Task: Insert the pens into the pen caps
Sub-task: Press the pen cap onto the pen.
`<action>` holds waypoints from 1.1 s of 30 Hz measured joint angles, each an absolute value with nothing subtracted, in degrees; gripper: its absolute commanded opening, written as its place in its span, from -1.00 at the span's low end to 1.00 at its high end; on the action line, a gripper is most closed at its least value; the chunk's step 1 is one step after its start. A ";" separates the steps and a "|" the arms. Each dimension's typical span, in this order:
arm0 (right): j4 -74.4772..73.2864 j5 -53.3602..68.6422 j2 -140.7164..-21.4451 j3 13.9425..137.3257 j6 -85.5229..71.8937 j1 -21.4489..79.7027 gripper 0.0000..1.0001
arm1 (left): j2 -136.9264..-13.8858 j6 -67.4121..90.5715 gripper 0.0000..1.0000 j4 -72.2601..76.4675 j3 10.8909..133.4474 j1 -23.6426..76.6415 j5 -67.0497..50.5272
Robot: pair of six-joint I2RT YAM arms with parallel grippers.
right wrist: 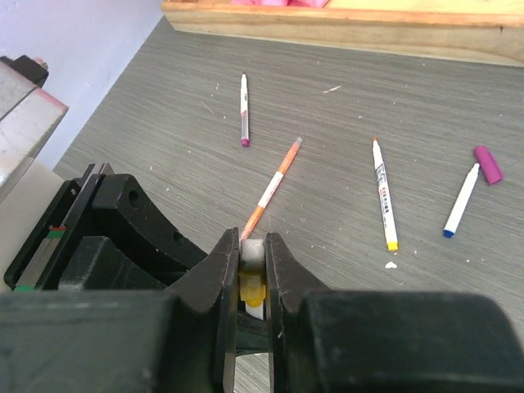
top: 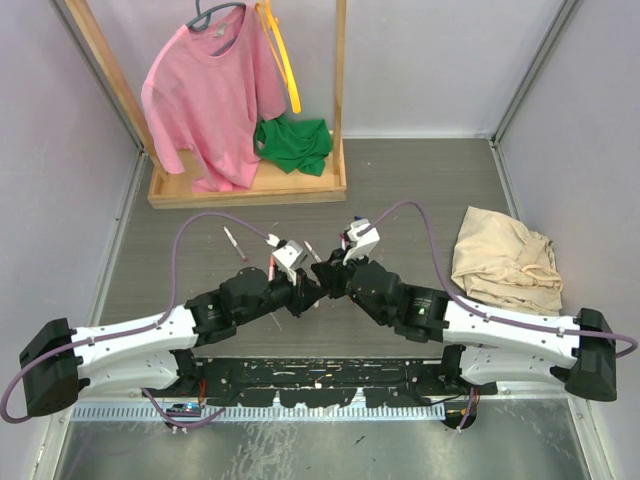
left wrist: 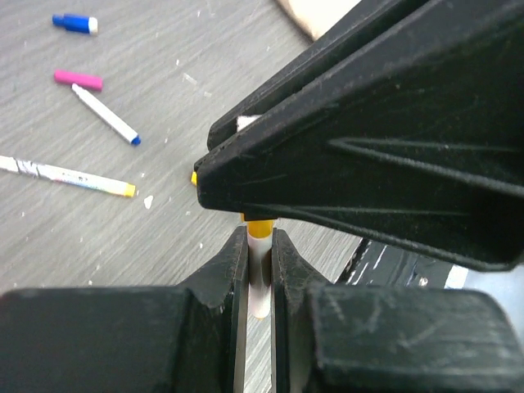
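Pinching shut on the white barrel of a yellow-ended pen (left wrist: 259,278), the left gripper (left wrist: 259,237) is aiming it into the yellow cap (right wrist: 250,291), which the right gripper (right wrist: 252,246) is clamping narrowly, both meeting above the middle of the table (top: 420,190). Capping seems to be in hand, and the next move is calling for a straight, aligned push together, while other pens (right wrist: 383,192) are lying loose toward the far edge

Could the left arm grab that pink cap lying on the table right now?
Probably not yet: the left gripper is shut on a white pen, so its fingers are full. The pink cap itself lies uncovered.
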State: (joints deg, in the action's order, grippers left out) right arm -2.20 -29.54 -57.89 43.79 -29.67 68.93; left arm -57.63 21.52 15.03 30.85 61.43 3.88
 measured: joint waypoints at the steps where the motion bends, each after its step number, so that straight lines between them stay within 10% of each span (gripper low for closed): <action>1: -1.26 -30.44 -58.57 43.18 -29.82 69.60 -1.00 | -57.63 21.61 -1.00 14.24 30.70 61.43 3.97; 27: 7.99 -34.89 -70.32 38.11 -34.20 76.03 -1.00 | -57.34 26.04 -1.00 6.37 25.12 59.29 -0.21; 33: -1.52 -34.26 -67.53 45.25 -29.45 74.85 -0.50 | -55.81 26.20 -1.00 11.55 25.56 58.78 -0.99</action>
